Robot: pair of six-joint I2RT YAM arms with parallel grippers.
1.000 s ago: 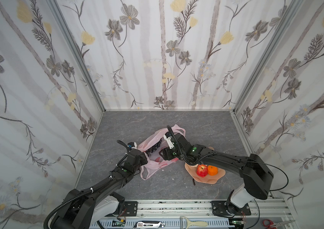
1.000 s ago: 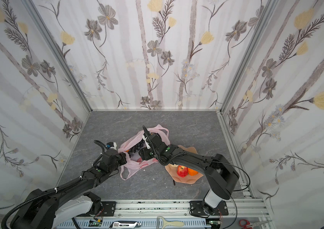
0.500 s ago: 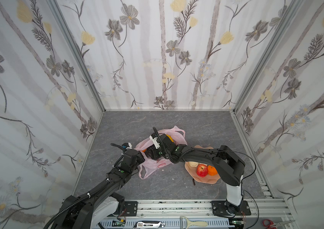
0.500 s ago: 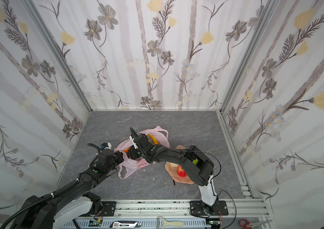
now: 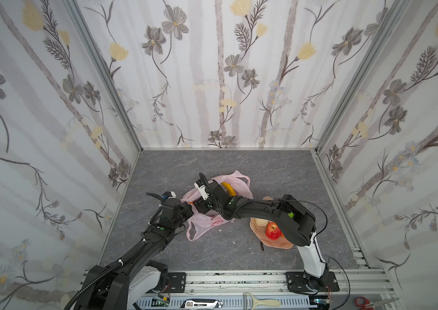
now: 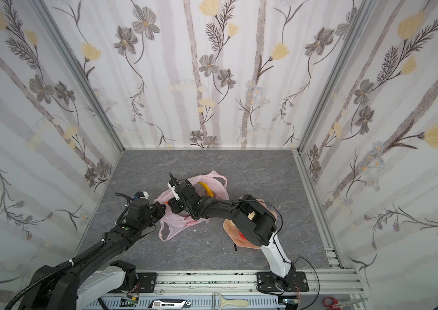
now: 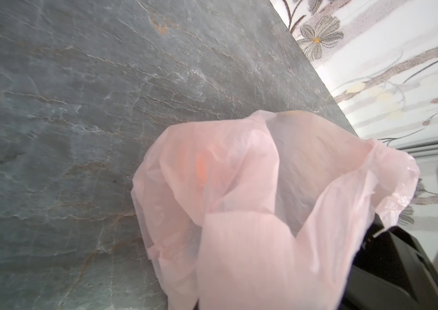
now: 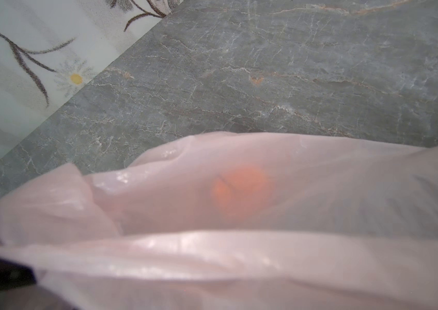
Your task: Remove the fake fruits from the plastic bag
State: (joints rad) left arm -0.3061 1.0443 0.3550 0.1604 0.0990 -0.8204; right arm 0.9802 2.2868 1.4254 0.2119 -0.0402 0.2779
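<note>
The pale-pink plastic bag (image 5: 239, 180) lies crumpled mid-table, one loop handle (image 5: 195, 236) trailing toward the front. My left gripper (image 5: 189, 210) is shut on the plastic bag's left edge (image 7: 252, 263), and the film hides its jaws. My right gripper (image 5: 200, 207) reaches into the bag's mouth from the right; film (image 8: 212, 257) covers its jaws. Of the fake fruits, a yellow banana (image 5: 230, 188) shows in the bag, and an orange (image 8: 242, 188) glows through the film (image 7: 201, 169). A red apple (image 5: 272, 231) and a beige pear (image 5: 262, 222) lie out of the bag.
The apple and pear rest in a peach-pink wavy dish (image 5: 269, 245) at the front right, partly under my right arm's elbow (image 5: 295, 222). Papered walls close in three sides. A peeler (image 5: 260, 303) and scissors (image 5: 360, 304) lie beyond the front rail.
My right gripper has pushed left, deeper into the bag, and its elbow has swung forward over the dish. The bag has stayed in about the same place. The left gripper has barely moved.
</note>
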